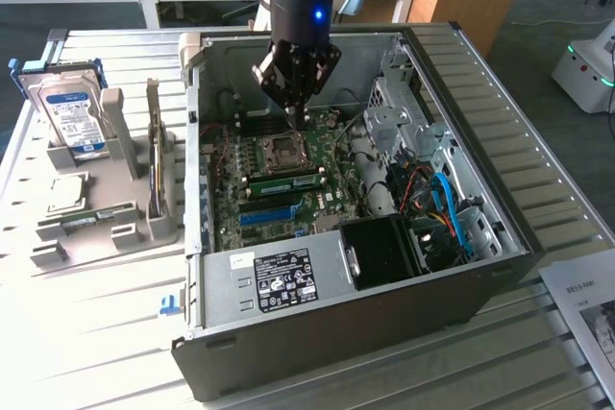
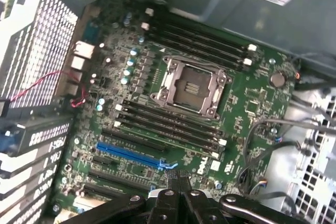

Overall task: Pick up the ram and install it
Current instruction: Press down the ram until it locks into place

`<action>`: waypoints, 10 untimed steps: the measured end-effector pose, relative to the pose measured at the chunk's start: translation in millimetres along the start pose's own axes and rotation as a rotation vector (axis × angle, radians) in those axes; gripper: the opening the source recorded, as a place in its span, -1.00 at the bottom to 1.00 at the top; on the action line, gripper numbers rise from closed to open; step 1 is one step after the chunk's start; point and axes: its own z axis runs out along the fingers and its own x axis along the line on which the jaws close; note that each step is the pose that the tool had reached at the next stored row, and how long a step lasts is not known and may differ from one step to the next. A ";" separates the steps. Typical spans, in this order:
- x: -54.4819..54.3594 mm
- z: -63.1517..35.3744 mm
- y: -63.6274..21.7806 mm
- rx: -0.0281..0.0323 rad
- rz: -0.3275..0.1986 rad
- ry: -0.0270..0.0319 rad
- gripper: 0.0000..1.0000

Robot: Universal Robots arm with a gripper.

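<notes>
Gripper [image 1: 296, 114] hung shut over motherboard [image 1: 332, 156], nothing between its fingers. Your ram [image 1: 284, 180], by my read, sat seated in slot just beyond CPU socket [image 1: 285, 149], on camera's side of gripper. Long axis ran across exterior view, along slots. Second green stick [image 1: 154, 156] stood in stand [image 1: 115, 117], well apart, exterior view's left.

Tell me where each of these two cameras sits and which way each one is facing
Exterior view: off the arm, above and outside the open computer case, looking down into it; the arm's wrist and gripper hang over the motherboard.
Wrist view: on the wrist, looking down at the motherboard from close above; the gripper's shut fingers show at the edge.
Shared: the empty CPU socket, the blue slot.
</notes>
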 end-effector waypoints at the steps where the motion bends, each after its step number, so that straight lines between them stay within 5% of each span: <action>1: 0.0 0.0 0.0 0.0005 0.014 0.0000 -0.80; 10: 0.0 0.0 0.0 0.0048 0.133 0.0002 -0.80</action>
